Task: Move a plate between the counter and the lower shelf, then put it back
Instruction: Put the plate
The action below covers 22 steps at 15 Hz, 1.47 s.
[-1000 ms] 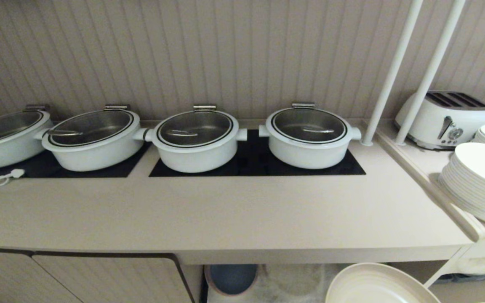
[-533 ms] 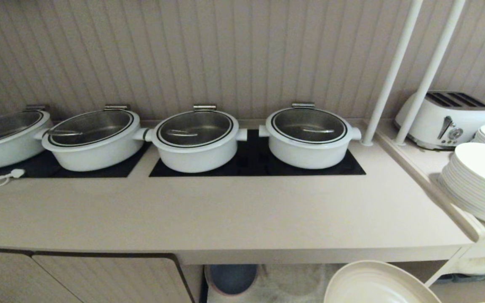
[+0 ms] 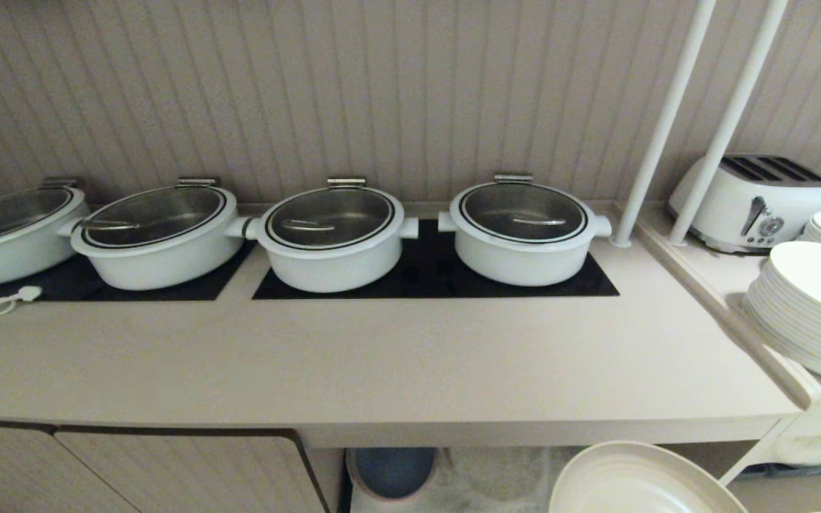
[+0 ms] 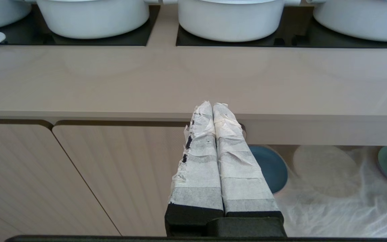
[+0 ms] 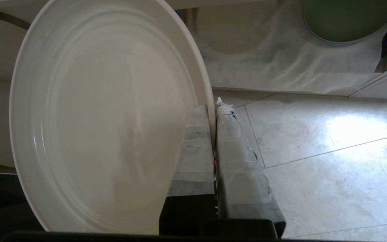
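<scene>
The right gripper (image 5: 213,109) pinches the rim of the plate (image 5: 106,117), holding it in the air below the counter's (image 3: 382,363) front edge, outside the lower shelf (image 5: 281,67). The left gripper (image 4: 212,106) hangs closed and empty before the cabinet doors (image 4: 79,174).

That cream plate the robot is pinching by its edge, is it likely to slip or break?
The plate looks rigid and glazed, so probably slippery. The right gripper is shut on only a short stretch of its rim, so it might swing or slide out. It looks like ceramic, and it hangs over a hard tiled floor, so a drop would probably crack it.
</scene>
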{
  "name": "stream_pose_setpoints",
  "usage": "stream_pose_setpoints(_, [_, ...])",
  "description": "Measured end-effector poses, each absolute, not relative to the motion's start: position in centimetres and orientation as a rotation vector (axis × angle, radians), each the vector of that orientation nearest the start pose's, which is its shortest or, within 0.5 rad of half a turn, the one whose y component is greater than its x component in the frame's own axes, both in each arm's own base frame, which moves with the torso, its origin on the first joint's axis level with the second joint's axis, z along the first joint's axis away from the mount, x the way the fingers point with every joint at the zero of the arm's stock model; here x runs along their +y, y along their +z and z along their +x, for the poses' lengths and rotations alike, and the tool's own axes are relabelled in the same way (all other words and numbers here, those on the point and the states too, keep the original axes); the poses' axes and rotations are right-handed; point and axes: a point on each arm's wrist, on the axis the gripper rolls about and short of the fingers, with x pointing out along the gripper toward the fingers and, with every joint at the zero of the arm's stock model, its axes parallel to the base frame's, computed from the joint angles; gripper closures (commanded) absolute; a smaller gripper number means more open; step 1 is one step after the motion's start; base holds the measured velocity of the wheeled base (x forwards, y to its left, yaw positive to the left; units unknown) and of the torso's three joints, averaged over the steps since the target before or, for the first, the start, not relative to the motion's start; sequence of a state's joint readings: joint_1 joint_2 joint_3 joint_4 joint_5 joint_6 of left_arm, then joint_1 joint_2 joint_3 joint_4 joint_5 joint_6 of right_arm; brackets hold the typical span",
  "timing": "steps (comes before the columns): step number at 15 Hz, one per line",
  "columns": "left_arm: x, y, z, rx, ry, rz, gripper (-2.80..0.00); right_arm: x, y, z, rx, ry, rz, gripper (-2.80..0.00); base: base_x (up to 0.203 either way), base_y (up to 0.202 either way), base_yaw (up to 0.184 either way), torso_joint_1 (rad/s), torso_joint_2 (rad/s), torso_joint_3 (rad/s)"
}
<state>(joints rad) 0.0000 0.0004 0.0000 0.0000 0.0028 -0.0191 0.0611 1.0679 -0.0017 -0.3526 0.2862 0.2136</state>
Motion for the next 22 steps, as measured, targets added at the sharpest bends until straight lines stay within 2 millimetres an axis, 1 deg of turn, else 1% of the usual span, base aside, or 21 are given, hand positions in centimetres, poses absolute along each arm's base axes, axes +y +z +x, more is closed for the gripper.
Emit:
stream_pose_setpoints(5, [0.01,7.55,-2.28,0.0,0.003,-0.021,0.0,1.13,7.98,8.23,0.748,0.254,0.283,0.0,0.0,0.021,-0.002,0.0,0.0,0.001])
stream_pose_setpoints(22, [0.01,7.56,-2.28,0.0,0.003,-0.023,0.0,1.14,7.98,8.25,0.747,0.255,0.283,0.0,0.0,0.193,-0.001,0.003,0.0,0.003])
